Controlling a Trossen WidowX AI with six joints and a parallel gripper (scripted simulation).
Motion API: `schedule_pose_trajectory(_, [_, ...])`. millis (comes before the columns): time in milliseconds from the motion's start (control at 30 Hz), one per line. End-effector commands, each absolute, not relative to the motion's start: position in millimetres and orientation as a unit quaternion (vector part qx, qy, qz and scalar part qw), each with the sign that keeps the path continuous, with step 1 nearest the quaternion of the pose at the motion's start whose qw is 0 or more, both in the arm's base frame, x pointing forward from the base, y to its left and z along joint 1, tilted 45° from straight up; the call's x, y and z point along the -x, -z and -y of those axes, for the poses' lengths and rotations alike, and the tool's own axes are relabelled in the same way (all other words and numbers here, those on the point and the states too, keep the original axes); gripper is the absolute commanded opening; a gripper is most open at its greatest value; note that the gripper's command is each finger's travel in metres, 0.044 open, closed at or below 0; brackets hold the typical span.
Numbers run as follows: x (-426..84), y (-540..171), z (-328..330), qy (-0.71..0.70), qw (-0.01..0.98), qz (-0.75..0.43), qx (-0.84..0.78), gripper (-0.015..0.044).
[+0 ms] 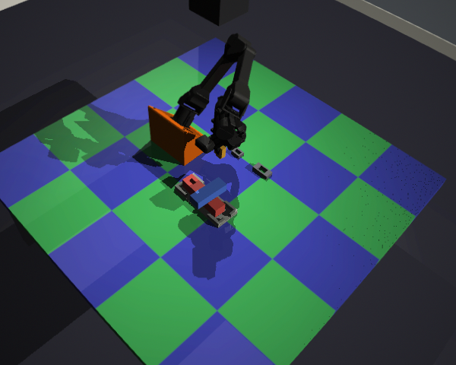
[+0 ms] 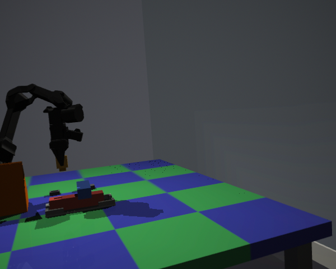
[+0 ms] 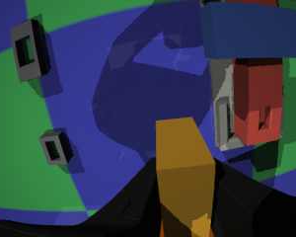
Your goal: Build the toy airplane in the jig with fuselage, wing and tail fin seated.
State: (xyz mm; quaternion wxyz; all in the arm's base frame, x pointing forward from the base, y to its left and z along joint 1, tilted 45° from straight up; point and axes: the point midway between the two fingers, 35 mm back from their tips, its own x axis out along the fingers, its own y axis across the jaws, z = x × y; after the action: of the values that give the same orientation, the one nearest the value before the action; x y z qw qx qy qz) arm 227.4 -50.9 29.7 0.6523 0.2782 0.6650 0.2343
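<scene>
The red fuselage (image 1: 217, 206) (image 2: 68, 202) (image 3: 259, 89) lies in the grey cradle (image 1: 219, 225) (image 2: 55, 213) (image 3: 219, 120) and looks level. The blue wing (image 1: 208, 193) (image 2: 84, 190) (image 3: 252, 32) lies across its top; its tab is hidden. The tail socket (image 1: 192, 181) (image 3: 264, 119) is empty. My gripper (image 1: 220, 147) (image 2: 61, 163) (image 3: 185, 170) is shut on the yellow-orange tail fin (image 1: 222, 152) (image 2: 64, 162) (image 3: 180, 143). It holds the fin upright above the table, beside the cradle's tail end and not touching it. A short tab shows under the fin in the exterior view.
A small grey holder (image 1: 235, 156) (image 2: 54, 192) (image 3: 60, 161) and a larger grey holder (image 1: 267, 176) (image 2: 92, 186) (image 3: 31, 74) stand on the arm's side of the cradle. An upright orange panel (image 1: 166, 137) (image 2: 6, 188) stands near the arm's base, close to the cradle's tail end.
</scene>
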Motion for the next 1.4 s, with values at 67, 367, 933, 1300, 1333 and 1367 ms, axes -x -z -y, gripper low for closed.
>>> schedule_pose_trajectory(67, [-225,-10,62,-0.236,0.649,-0.667,-0.279,0.0])
schedule_pose_trajectory(367, [-219,14,76,-0.235,0.647,-0.67,-0.279,0.0])
schedule_pose_trajectory(933, [-204,62,99,-0.242,0.647,-0.666,-0.282,0.0])
schedule_pose_trajectory(1300, [-200,72,102,-0.244,0.647,-0.664,-0.283,0.0065])
schedule_pose_trajectory(1333, [-200,72,102,-0.244,0.647,-0.664,-0.283,0.0065])
schedule_pose_trajectory(1367, [-200,72,102,-0.244,0.647,-0.664,-0.283,0.0065])
